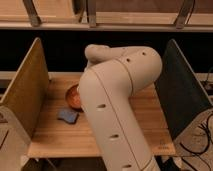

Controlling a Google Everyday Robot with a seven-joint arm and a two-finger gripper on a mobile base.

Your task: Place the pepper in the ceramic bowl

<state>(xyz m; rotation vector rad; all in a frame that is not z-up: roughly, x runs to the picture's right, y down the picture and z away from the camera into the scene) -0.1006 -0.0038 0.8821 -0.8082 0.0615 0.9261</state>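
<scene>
The orange-brown ceramic bowl sits on the wooden table left of centre, and my white arm covers its right half. No pepper shows anywhere; it is hidden or out of view. My gripper is not in view: the arm bends over the table and its far end is hidden behind its own links.
A small blue pad lies on the table just in front of the bowl. A tan side panel stands at the left and a dark panel at the right. A shelf with chair legs runs behind.
</scene>
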